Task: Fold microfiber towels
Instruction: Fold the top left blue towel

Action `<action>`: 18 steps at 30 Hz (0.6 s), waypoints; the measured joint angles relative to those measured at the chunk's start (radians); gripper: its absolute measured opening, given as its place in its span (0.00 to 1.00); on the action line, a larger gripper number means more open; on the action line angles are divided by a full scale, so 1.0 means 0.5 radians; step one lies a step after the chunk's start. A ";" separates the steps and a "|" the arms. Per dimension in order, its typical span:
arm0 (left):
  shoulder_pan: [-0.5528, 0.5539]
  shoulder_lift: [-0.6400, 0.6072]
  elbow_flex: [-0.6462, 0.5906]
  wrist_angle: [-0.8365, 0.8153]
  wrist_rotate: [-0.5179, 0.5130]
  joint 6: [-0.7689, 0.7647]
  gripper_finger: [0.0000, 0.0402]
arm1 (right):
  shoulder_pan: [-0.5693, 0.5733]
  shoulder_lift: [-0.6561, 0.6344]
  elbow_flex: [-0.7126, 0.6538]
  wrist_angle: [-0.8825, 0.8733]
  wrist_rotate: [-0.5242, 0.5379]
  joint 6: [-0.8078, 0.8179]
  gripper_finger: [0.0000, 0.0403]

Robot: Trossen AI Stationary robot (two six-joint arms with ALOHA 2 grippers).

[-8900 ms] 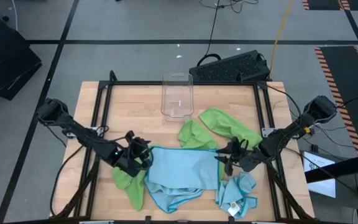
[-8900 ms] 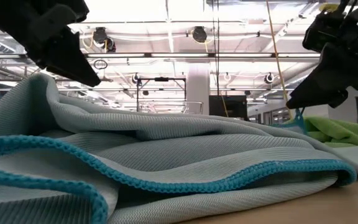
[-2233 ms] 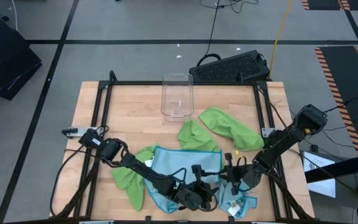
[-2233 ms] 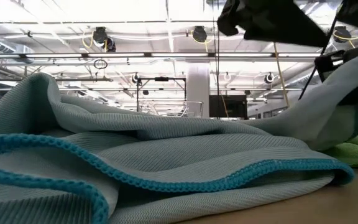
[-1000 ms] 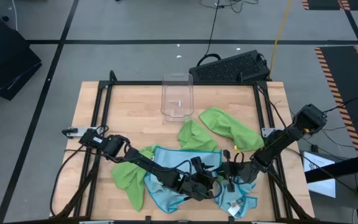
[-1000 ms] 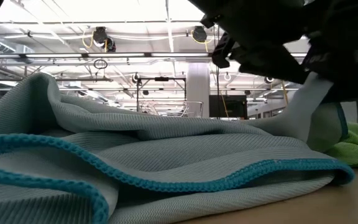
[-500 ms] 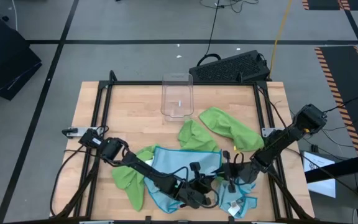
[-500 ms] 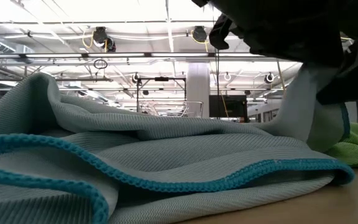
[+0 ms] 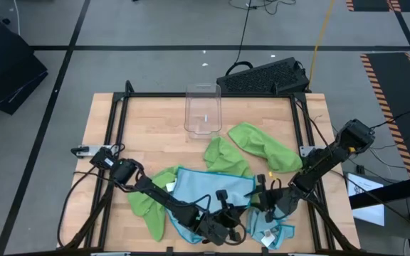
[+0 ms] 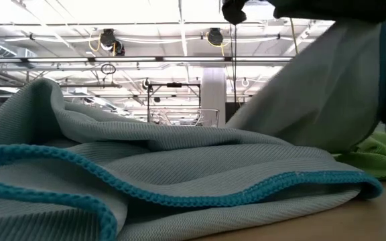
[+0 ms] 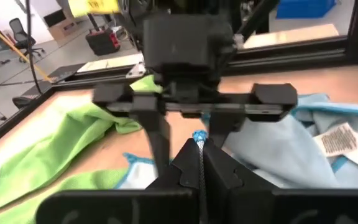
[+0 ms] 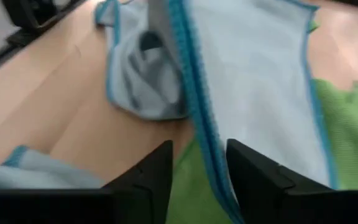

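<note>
Left gripper [image 9: 228, 222]: fingers pressed together, pinching the teal-stitched edge of the light blue towel [image 9: 212, 192], which is partly lifted off the table's near middle; the pinched edge is showing between the fingertips in the left wrist view. Right gripper [image 9: 260, 201]: fingers standing apart, holding nothing, hovering just beside that same edge and facing the left gripper. Second light blue towel [image 9: 269, 229], with white tag, lying crumpled at the near right. Lime green towels: one [image 9: 146, 206] at the near left, two [image 9: 251, 148] behind the blue cloth. Wooden table [image 9: 148, 121] carrying a clear plastic bin [image 9: 203, 110] at the far middle. Room beyond: ceiling lights and rails glowing.
</note>
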 joint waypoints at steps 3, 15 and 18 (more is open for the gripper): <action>-0.004 -0.005 -0.001 0.001 0.042 0.004 0.02 | 0.000 0.000 0.000 -0.002 0.049 -0.052 0.41; -0.048 -0.008 -0.001 -0.003 0.160 0.085 0.01 | 0.045 0.001 0.000 -0.257 0.154 -0.331 0.39; -0.048 -0.008 -0.001 -0.006 0.168 0.089 0.02 | 0.045 0.001 0.000 -0.278 0.157 -0.402 0.41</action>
